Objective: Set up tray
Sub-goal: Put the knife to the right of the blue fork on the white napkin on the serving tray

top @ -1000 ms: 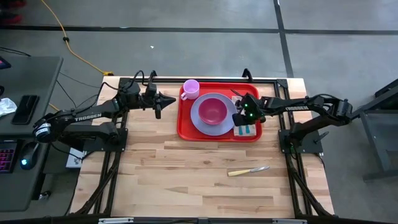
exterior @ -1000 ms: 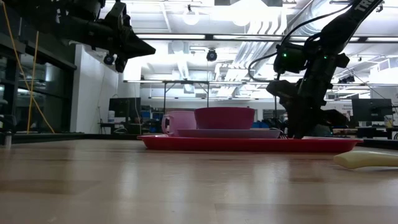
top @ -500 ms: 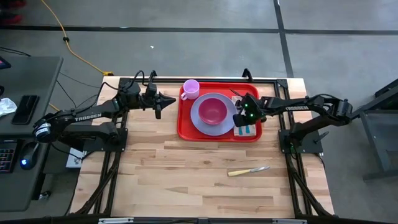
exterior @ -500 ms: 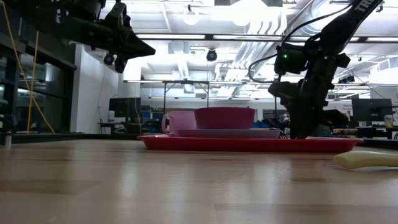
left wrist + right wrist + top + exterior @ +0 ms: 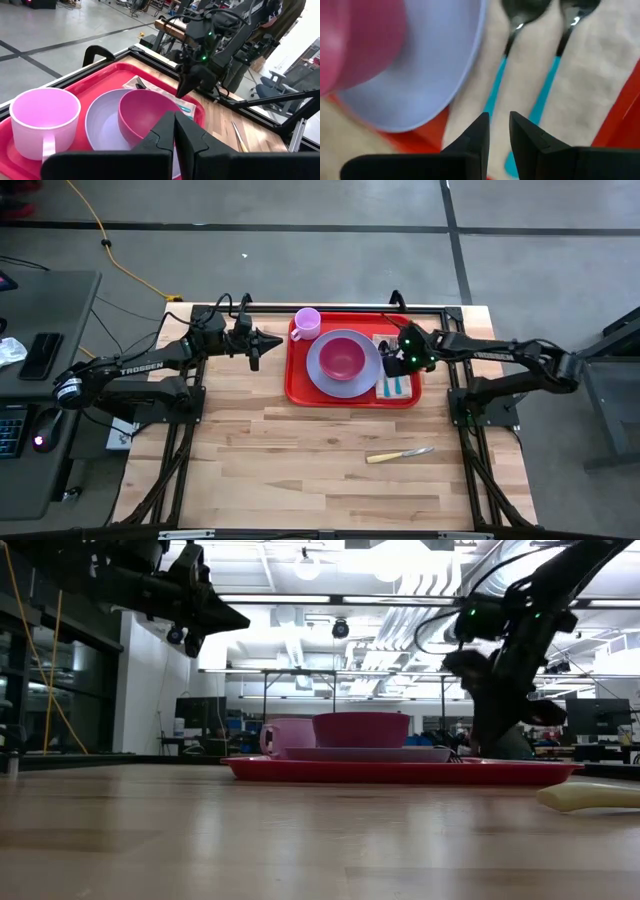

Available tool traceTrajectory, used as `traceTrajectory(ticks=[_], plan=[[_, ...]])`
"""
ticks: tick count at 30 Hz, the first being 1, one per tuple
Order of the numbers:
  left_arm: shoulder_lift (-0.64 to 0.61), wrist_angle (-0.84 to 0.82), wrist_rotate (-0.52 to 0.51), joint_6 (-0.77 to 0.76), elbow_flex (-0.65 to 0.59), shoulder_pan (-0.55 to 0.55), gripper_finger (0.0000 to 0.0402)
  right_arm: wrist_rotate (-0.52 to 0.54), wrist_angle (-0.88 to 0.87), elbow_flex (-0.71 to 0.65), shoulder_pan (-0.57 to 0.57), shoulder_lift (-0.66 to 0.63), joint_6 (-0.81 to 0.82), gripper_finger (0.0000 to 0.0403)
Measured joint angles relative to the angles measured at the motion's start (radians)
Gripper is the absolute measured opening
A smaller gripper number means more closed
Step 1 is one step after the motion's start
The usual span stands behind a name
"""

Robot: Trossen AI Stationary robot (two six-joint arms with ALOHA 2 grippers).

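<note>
The red tray (image 5: 300, 385) lies on the far middle of the wooden table. On it stand a pink cup (image 5: 307, 323) and a lavender plate (image 5: 322, 370) that carries a magenta bowl (image 5: 343, 358). On the tray's right end a tan napkin (image 5: 580, 60) bears two teal-handled utensils (image 5: 547, 80) side by side. My right gripper (image 5: 499, 122) hangs above the napkin, pointing steeply down, narrowly open with nothing between its fingers. My left gripper (image 5: 175, 131) waits shut, high above the table to the left of the tray.
A cream-handled knife (image 5: 398, 454) lies on the bare wood toward the near right. The near half of the table (image 5: 300, 480) has free room. A desk with a keyboard and phone (image 5: 45, 355) stands beyond the table's left edge.
My right gripper has risen off the napkin and drawn back toward the table's right edge, its narrow gap unchanged. The two utensils stay lying on the napkin.
</note>
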Motion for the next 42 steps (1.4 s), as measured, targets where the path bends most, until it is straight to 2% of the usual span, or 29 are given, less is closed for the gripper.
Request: traceTrajectory(ticks=[7, 14, 22, 29, 32, 35, 38, 42], plan=[[0.000, -0.010, 0.006, -0.018, 0.000, 0.000, 0.0042, -0.147, -0.125, 0.000, 0.090, -0.171, 0.081, 0.0053], [0.000, -0.037, 0.009, -0.041, 0.000, 0.000, 0.0042, -0.161, -0.198, 0.000, 0.314, -0.355, 0.295, 0.0046], [0.000, -0.043, 0.037, -0.064, 0.000, 0.000, 0.0042, -0.003, -0.190, 0.000, 0.620, -0.450, 0.495, 0.0033], [0.000, -0.045, 0.109, -0.148, 0.000, 0.000, 0.0042, 0.158, -0.140, 0.000, 0.850, -0.441, 0.529, 0.0030], [0.000, -0.050, 0.118, -0.177, 0.000, 0.000, 0.0042, 0.234, -0.114, 0.000, 0.929, -0.435, 0.509, 0.0029], [0.000, -0.051, 0.130, -0.291, 0.000, 0.000, 0.0042, 0.317, -0.077, 0.000, 0.997, -0.420, 0.452, 0.0030], [0.000, -0.051, 0.180, -0.407, 0.000, 0.000, 0.0042, 0.379, -0.032, 0.000, 1.046, -0.394, 0.379, 0.0029], [0.000, -0.041, 0.299, -0.411, 0.000, -0.016, 0.0042, 0.425, 0.055, 0.001, 1.089, -0.350, 0.271, 0.0030]])
